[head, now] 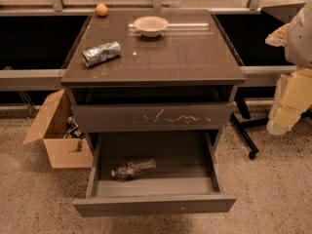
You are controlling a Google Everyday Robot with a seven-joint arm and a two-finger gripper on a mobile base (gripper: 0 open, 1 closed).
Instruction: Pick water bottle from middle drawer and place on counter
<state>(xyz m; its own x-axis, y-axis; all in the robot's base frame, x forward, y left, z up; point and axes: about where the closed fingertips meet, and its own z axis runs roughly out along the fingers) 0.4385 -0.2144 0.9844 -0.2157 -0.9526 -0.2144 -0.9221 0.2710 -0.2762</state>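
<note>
Far left, an open cardboard box [52, 130] sits on the speckled floor, touching the left side of the desk [73, 97], with dark clutter inside that I can't identify.

On the desk's counter [180, 57], a glossy dark slab:
- A crumpled silver foil packet [101, 52] lies near the left edge.
- A small orange ball or fruit [101, 9] sits at the back-left corner.
- A white bowl [150, 25] stands at the back centre, well apart from the packet.

Under the slab, the top drawer front [151, 116], the one with pale scratches, is pulled out slightly.

Below it, the middle drawer [156, 204] is pulled far out and its plain front panel is nearest the camera. The water bottle [132, 168] lies on its side on the drawer floor, left of centre. Its cap end points left, and it touches nothing else.

Right of the desk, a dark wheeled leg [243, 133] stands on the floor.

At the far right edge, the robot arm hangs well clear of the desk and the drawer. The pale yellowish blocks at its lower end are probably the gripper [286, 112], partly cut off by the frame. It holds nothing visible, and I can't tell whether it is open or closed.
</note>
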